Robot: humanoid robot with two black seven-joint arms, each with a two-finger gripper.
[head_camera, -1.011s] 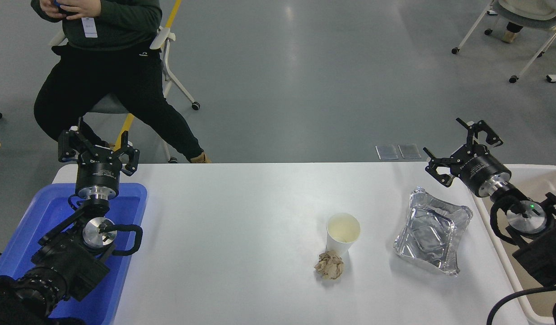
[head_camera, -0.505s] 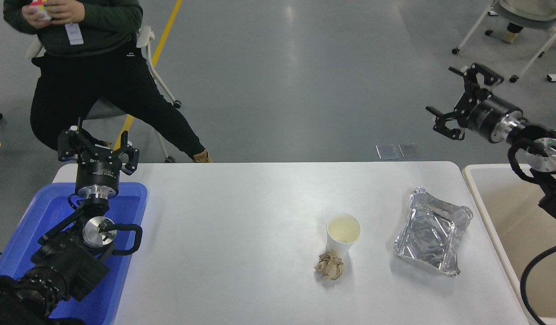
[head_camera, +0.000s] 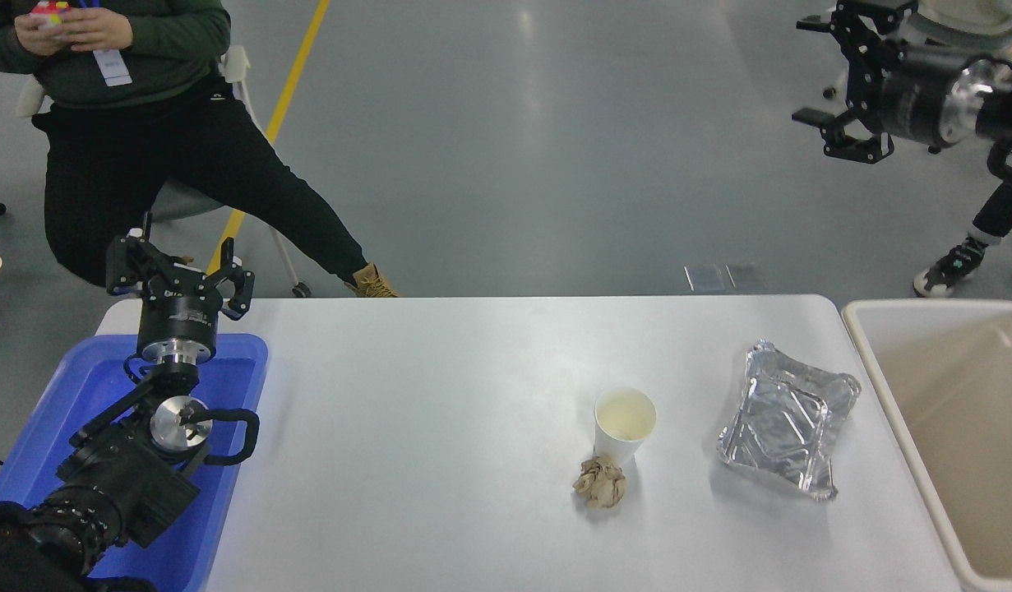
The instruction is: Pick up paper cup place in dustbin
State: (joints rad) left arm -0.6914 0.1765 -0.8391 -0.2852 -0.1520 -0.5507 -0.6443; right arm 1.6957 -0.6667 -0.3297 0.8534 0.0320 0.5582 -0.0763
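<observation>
The white paper cup (head_camera: 625, 425) stands upright on the white table (head_camera: 440, 427), right of the middle of the frame; its open top shows a cream inside; a crumpled brown paper ball (head_camera: 599, 483) sits just below it, touching its base and hiding a bit of it. A crinkled silver foil tray (head_camera: 787, 421) lies near the cup's right, apart from it. The beige dustbin (head_camera: 884, 386) fills the lower right corner; the frame edge cuts off its right and bottom sides. The right gripper (head_camera: 838, 78) hangs high in the upper right corner, well apart from the cup, its fingers spread wide with nothing between them; its arm runs off the right edge. The left gripper (head_camera: 179, 275) is parked at the lower left over a blue tray (head_camera: 242, 362), fingers apart and holding nothing; the arm hides much of the tray; white print on its black body is too small to read. A person (head_camera: 144, 131) sits at the upper left, head cut off; the badge print cannot be read. A shoe (head_camera: 949, 267) shows at the right edge.
</observation>
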